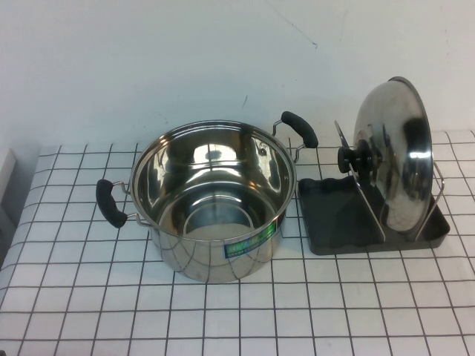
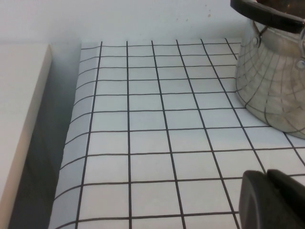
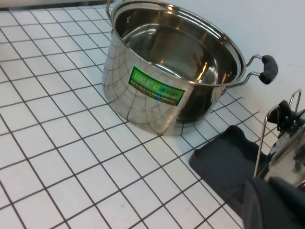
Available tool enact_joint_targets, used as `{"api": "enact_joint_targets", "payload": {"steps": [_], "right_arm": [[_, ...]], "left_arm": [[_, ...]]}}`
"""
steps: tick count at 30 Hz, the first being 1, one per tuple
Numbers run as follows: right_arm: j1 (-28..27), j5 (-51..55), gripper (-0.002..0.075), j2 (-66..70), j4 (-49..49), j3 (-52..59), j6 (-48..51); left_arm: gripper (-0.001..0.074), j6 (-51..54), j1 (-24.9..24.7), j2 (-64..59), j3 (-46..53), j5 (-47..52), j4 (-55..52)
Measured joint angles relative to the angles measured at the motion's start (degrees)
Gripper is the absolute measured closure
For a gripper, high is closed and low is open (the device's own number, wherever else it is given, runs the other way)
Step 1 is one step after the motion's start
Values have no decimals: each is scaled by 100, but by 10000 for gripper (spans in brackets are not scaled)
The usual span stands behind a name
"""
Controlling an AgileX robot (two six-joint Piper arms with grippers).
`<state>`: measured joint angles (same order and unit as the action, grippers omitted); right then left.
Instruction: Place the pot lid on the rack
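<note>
The pot lid (image 1: 397, 159), shiny steel with a black knob (image 1: 349, 158), stands upright on edge in the wire loops of the dark grey rack (image 1: 334, 215) at the right of the table. Neither arm shows in the high view. In the right wrist view my right gripper (image 3: 267, 180) hovers shut and empty beside the rack (image 3: 224, 157), with the lid (image 3: 286, 148) just past it. My left gripper (image 2: 266, 172) hangs shut and empty over the checked cloth, a little way from the pot's wall.
The deep steel pot (image 1: 211, 200) with two black handles stands uncovered at mid-table, left of the rack. It also fills much of the right wrist view (image 3: 157, 81). A pale ledge (image 2: 19, 119) runs beside the cloth's left edge. The wall is close behind.
</note>
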<state>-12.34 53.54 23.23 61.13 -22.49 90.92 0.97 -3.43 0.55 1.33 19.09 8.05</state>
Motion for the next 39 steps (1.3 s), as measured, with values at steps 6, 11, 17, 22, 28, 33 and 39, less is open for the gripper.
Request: {"api": "enact_joint_targets", "payload": {"steps": [6, 11, 17, 22, 28, 33, 39], "right_arm": [[0, 0, 727, 0, 0, 0, 0], [0, 0, 727, 0, 0, 0, 0], [0, 0, 727, 0, 0, 0, 0], [358, -12, 727, 0, 0, 0, 0], [1070, -678, 727, 0, 104, 0, -146], [1507, -2195, 727, 0, 133, 0, -91], [2022, -3985, 727, 0, 241, 0, 293]], "left_arm": [[737, -2, 0, 0, 0, 0, -8], [737, -2, 0, 0, 0, 2, -8], [737, -2, 0, 9, 0, 2, -12], [737, -2, 0, 9, 0, 2, -12], [737, -2, 0, 9, 0, 2, -12], [737, -2, 0, 9, 0, 2, -22], [737, -12, 0, 9, 0, 2, -22]]}}
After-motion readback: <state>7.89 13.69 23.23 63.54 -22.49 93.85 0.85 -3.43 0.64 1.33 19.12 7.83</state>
